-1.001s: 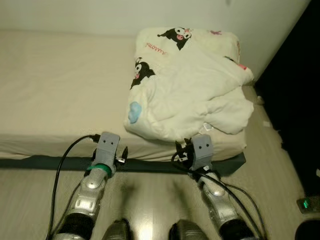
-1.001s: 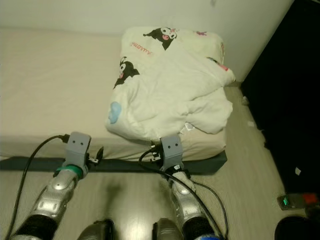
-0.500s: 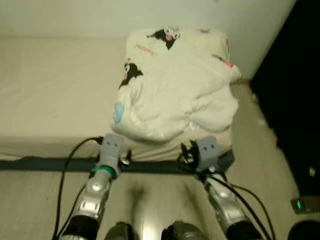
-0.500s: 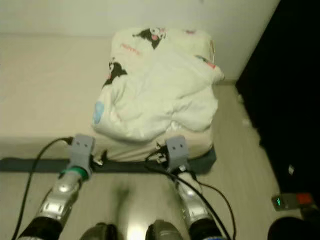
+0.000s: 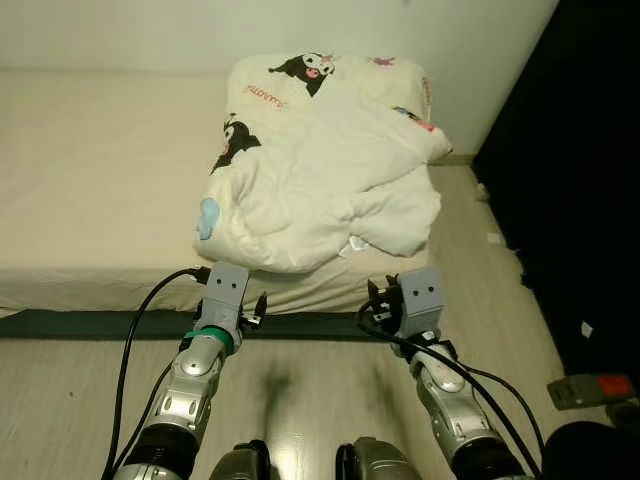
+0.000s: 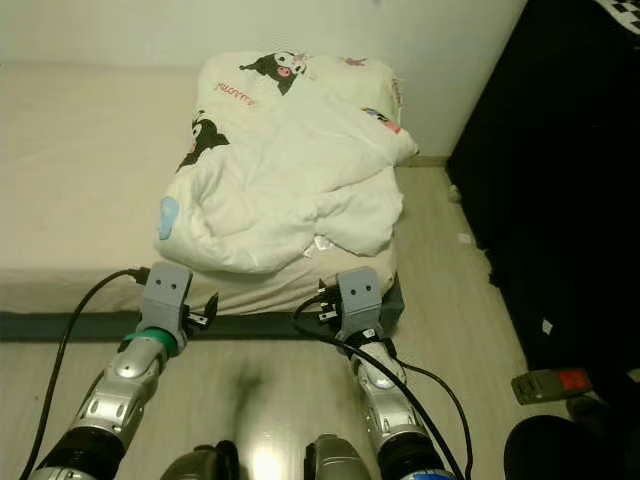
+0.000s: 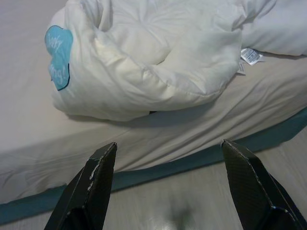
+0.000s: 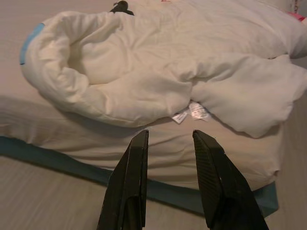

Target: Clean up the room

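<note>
Left gripper (image 7: 168,179) hung over the wood floor (image 5: 300,390) before the bed, fingers spread wide, holding nothing; right gripper (image 8: 170,179) beside it, fingers slightly parted, likewise empty. Mattress (image 5: 90,190), beige-sheeted, against the wall. Cream comforter (image 5: 320,170) with black cartoon prints, bunched at the mattress's right end. Care tags (image 8: 192,112) showed under its fold.
</note>
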